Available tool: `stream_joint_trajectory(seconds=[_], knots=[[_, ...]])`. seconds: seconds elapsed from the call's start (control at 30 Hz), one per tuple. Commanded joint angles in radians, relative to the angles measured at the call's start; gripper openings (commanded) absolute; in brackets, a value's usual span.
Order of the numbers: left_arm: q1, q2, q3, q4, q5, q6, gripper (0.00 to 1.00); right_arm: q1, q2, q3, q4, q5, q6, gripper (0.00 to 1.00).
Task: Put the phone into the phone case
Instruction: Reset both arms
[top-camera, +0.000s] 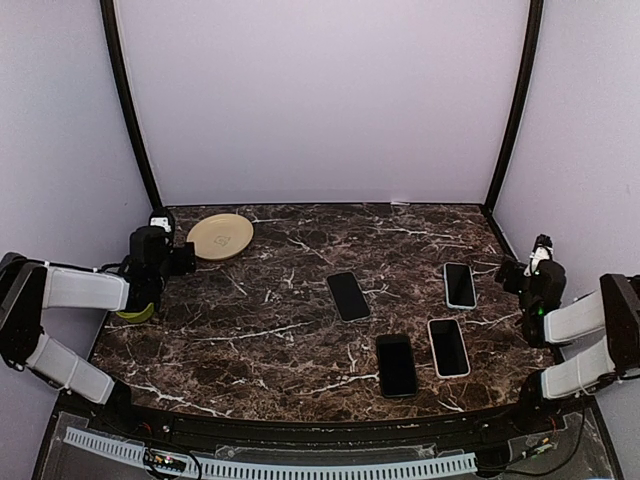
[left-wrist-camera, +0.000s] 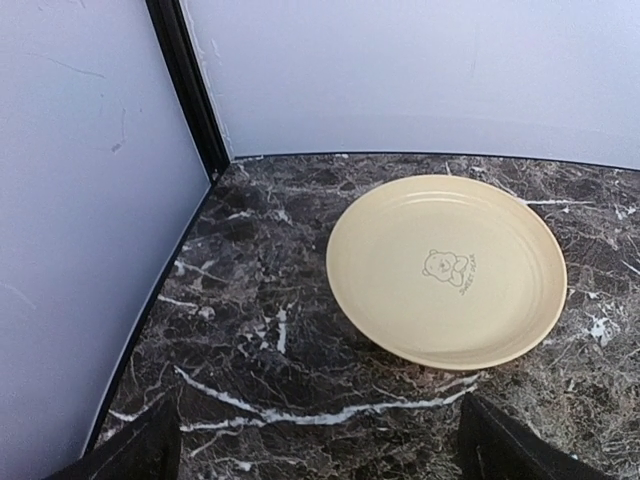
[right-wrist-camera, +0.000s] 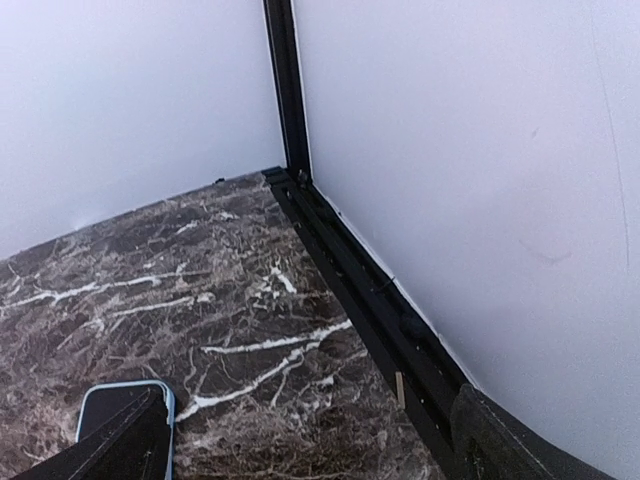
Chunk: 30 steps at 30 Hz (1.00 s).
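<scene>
Left gripper (left-wrist-camera: 320, 455) apart, empty, near plate (left-wrist-camera: 446, 270); right gripper (right-wrist-camera: 310, 445) apart, empty, beside blue-rimmed phone (right-wrist-camera: 108, 405).

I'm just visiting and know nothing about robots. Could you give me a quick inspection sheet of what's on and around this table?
Surface: dark marble table with white veins; no spills seen.
Job's things: four phone-shaped items lying apart: centre dark slab, near dark slab, far light-rimmed slab, near light-rimmed slab. Cannot tell which are cases.
Clutter: yellow plate with a bear print, far left; yellow-green object half hidden under the left arm.
Grippers: left gripper open, facing the plate; right gripper open, by the right wall; both hold nothing.
Cables: white cable track along the near edge, thin wires beside it.
Surroundings: pale walls, black corner posts.
</scene>
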Motion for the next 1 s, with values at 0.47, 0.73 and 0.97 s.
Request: stream_joint_trajectory(seconds=[0.47, 0.73, 0.97], knots=[[0.158, 0.08, -0.279, 0.684, 0.193, 0.189, 0.99, -0.079, 0.172, 0.012, 0.382, -0.341, -0.011, 0.98], [0.223, 0.201, -0.31, 0.843, 0.315, 0.159, 0.99, -0.067, 0.207, -0.015, 0.463, -0.362, -0.043, 0.98], [0.24, 0.19, -0.287, 0.775, 0.35, 0.141, 0.99, -0.046, 0.246, 0.007, 0.458, -0.343, -0.057, 0.99]])
